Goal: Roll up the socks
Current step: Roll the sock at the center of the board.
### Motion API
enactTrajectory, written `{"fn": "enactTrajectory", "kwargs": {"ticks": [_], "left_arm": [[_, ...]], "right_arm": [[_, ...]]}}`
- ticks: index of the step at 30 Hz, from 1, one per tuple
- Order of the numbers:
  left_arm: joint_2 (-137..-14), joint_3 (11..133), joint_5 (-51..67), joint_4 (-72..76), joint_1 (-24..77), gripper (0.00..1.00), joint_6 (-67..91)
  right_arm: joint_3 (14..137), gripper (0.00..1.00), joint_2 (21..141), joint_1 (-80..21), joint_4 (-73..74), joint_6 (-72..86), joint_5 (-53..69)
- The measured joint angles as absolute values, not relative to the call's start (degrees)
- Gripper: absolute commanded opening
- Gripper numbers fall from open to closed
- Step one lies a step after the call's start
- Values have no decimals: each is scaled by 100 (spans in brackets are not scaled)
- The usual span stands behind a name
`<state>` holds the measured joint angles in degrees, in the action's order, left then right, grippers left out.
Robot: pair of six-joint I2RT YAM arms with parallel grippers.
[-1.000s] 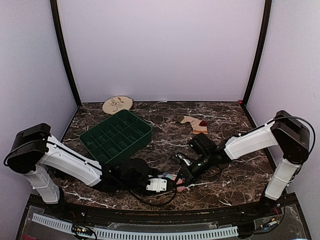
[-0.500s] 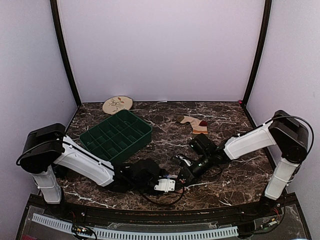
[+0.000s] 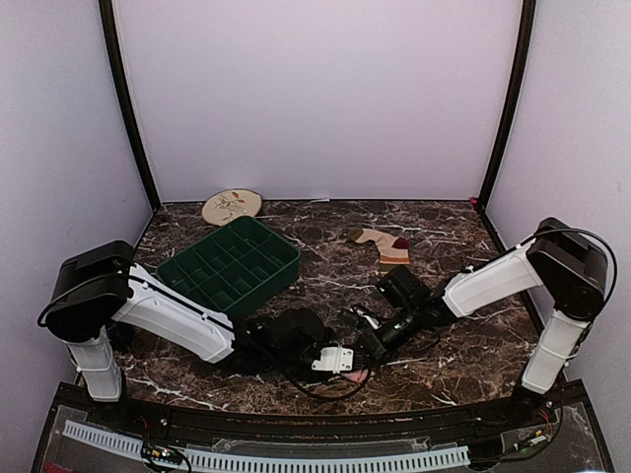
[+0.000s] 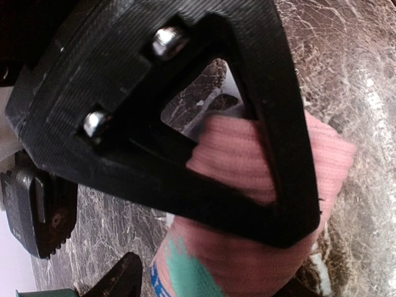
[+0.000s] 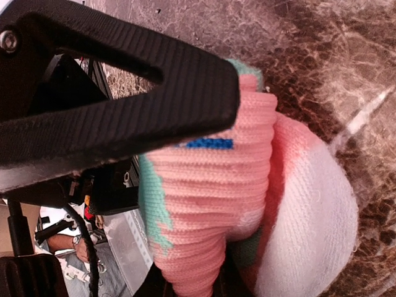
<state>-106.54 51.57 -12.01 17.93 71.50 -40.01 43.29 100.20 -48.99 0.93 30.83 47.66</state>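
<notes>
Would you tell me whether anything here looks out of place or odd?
The striped sock lies flat and alone toward the back right, far from the pink sock bunched up near the front edge. Nothing looks spilled or damaged.

Bunched pink sock w/ mint patches, white toe at 4 o'clock, pressed under black gripper finger from 10 o'clock; marble table at 2.

Robot test booth, lab-style: plain lilac walls, black corner posts, marbled tabletop, slotted cable trunking up front.
</notes>
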Motion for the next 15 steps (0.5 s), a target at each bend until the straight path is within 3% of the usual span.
{"fn": "enactTrajectory", "kwargs": {"ticks": [6, 11, 15], "left_arm": [[-10604, 5227, -1017, 1546, 7142, 70, -3918], [-10307, 4941, -910, 1496, 7203, 89, -3789], [-9963, 4451, -976, 1758, 7321, 89, -3793]], "right_arm": [[4283, 0, 10029, -4901, 58, 3079, 4851], [4239, 0, 10029, -4901, 10, 3074, 4901], [4239, 0, 10042, -4899, -3, 3072, 4915]]}}
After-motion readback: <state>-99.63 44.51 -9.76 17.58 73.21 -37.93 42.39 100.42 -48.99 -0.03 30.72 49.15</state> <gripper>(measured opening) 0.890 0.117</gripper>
